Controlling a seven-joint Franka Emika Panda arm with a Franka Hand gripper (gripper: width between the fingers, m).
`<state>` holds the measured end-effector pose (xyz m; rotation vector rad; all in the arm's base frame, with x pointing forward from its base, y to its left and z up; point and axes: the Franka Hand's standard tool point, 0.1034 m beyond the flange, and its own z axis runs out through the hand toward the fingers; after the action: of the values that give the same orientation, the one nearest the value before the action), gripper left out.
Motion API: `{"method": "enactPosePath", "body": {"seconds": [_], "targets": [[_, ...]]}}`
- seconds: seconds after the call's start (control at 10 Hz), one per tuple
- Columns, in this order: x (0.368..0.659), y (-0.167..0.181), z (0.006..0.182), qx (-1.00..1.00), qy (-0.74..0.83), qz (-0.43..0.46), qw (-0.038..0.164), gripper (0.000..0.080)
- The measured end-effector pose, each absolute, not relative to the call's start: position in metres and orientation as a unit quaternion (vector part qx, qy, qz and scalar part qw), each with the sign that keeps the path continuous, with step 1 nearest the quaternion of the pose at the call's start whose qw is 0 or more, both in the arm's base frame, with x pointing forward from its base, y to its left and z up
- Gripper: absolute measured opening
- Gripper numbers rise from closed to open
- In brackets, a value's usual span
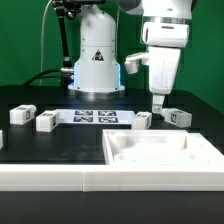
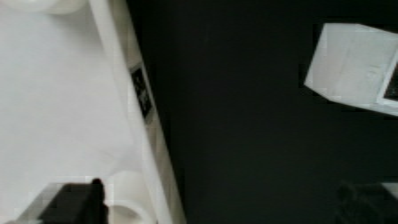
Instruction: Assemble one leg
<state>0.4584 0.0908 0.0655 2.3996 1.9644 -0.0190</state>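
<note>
Several small white legs with tags lie on the black table: two at the exterior view's left [image 1: 20,114] [image 1: 45,121], one in the middle [image 1: 143,120] and one at the right [image 1: 178,117]. My gripper [image 1: 160,108] hangs, fingers down, just above the table between the last two, behind the large white tray-like part [image 1: 160,150]. In the wrist view the gripper [image 2: 222,205] is open and empty, with black table and some of the tray-like part's rim between its dark fingers [image 2: 71,205]. One leg [image 2: 356,62] lies off to one side. The tray-like part's rim [image 2: 128,100] runs along the other side.
The marker board [image 1: 95,116] lies flat in front of the robot's base [image 1: 97,60]. A long white wall [image 1: 50,176] runs along the front edge and joins the tray-like part. Cables hang at the back left.
</note>
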Motion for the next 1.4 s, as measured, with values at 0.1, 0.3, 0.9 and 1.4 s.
{"method": "enactPosePath", "body": {"seconds": [0.1, 0.3, 0.9, 1.4], "targets": [[0.458, 0.091, 0.065, 0.787, 0.617, -0.006, 0.020, 0.0649], [0.452, 0.091, 0.060, 0.852, 0.524, 0.002, 0.014, 0.0649], [0.419, 0.150, 0.052, 0.971, 0.237, 0.020, -0.014, 0.0649], [0.406, 0.171, 0.049, 0.986, 0.160, 0.025, -0.029, 0.0649]]}}
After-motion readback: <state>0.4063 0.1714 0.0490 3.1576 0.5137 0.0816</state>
